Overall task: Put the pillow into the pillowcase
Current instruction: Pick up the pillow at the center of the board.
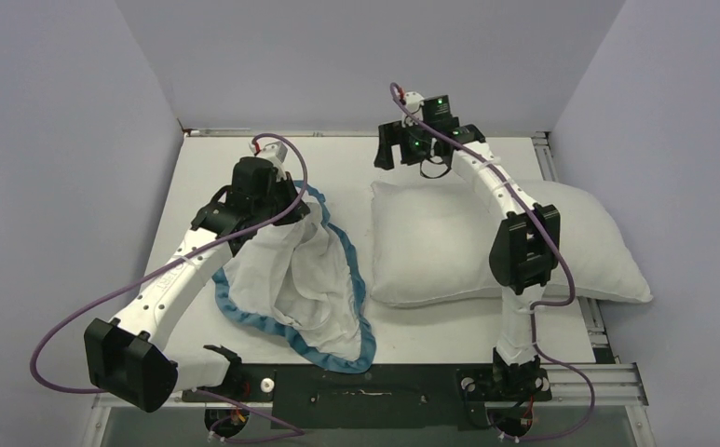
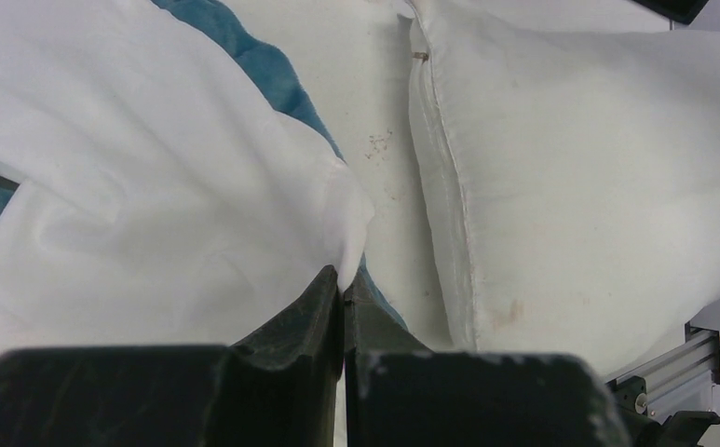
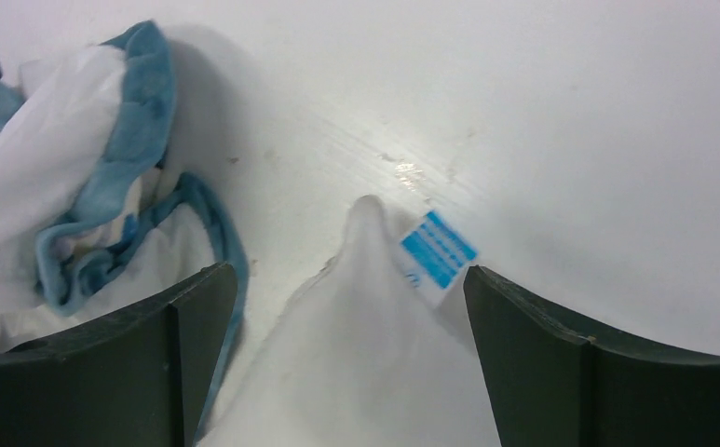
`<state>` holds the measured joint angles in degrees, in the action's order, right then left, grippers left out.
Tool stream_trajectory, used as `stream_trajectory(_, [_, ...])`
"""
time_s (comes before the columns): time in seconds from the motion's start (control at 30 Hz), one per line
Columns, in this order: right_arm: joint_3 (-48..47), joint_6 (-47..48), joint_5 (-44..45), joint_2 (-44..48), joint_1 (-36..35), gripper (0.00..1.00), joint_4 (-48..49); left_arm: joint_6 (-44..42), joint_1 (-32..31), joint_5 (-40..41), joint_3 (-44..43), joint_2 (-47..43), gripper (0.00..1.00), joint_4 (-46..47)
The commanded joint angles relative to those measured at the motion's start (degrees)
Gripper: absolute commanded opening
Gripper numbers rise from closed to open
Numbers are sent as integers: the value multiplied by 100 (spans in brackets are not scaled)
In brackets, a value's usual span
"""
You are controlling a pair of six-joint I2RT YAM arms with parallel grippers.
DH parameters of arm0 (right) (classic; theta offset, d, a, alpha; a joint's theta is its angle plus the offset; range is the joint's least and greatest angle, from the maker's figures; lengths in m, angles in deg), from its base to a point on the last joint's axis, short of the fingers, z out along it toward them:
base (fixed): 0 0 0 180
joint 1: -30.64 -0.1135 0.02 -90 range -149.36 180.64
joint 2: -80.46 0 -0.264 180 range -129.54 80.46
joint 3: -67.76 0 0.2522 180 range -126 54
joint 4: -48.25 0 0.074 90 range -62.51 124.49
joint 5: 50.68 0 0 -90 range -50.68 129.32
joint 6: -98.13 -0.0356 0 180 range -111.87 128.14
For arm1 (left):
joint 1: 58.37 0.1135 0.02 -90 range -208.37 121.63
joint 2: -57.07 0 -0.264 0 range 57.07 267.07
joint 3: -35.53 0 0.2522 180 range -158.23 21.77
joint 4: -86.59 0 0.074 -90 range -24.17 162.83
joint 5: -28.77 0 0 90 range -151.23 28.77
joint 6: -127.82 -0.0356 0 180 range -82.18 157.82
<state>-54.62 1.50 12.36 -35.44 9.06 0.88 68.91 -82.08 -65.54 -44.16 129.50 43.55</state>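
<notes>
The pillow (image 1: 486, 244) is plump and plain white, lying on the right half of the table. The pillowcase (image 1: 291, 279), white inside with a blue ruffled edge, hangs from my left gripper (image 1: 272, 200) at the left. In the left wrist view the left gripper (image 2: 344, 284) is shut on a fold of the pillowcase (image 2: 151, 186), with the pillow (image 2: 579, 168) to its right. My right gripper (image 1: 412, 154) is open above the pillow's far left corner. In the right wrist view that gripper (image 3: 351, 289) straddles the pillow's corner (image 3: 365, 307), which bears a blue label (image 3: 437, 248).
The white table (image 1: 337, 163) is enclosed by grey walls at the back and sides. The pillow's right end overhangs the metal rail (image 1: 598, 326) at the table's right side. The pillowcase (image 3: 76, 177) lies bunched left of the pillow corner in the right wrist view.
</notes>
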Motion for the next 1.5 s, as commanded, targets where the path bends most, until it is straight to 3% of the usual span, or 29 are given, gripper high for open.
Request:
stream_trajectory(0.0, [-632, 490, 285, -197, 297, 90, -206, 26, -29, -32, 17, -141, 0, 295])
stream_trajectory(0.2, [-885, 937, -374, -686, 591, 90, -718, 17, -33, -98, 58, -71, 0, 304])
stream_trajectory(0.4, [-1533, 1508, -1358, -1843, 620, 90, -1810, -4, -29, -122, 59, -75, 0, 280])
stream_trajectory(0.63, [-1363, 1795, -2126, -2332, 553, 96, -2153, -102, -29, -92, -240, -102, 0, 113])
stream_trajectory(0.7, [-1281, 1800, -2391, -2301, 565, 74, -2124, -129, -27, -78, -343, -97, 0, 60])
stream_trajectory(0.8, [-1196, 1792, -2626, -2118, 565, 12, -2075, -148, -21, -95, -475, -109, 0, 31])
stream_trajectory(0.83, [-1129, 1766, -2627, -2022, 560, 6, -2022, -147, -20, -91, -498, -120, 0, 28])
stream_trajectory(1.17, [-271, 860, -2224, -192, 569, 5, -871, -141, -20, -2, -517, -295, 0, 49])
stream_trajectory(1.47, [660, -347, -1352, 1600, 535, 5, 791, -107, -16, 160, -591, -435, 0, 111])
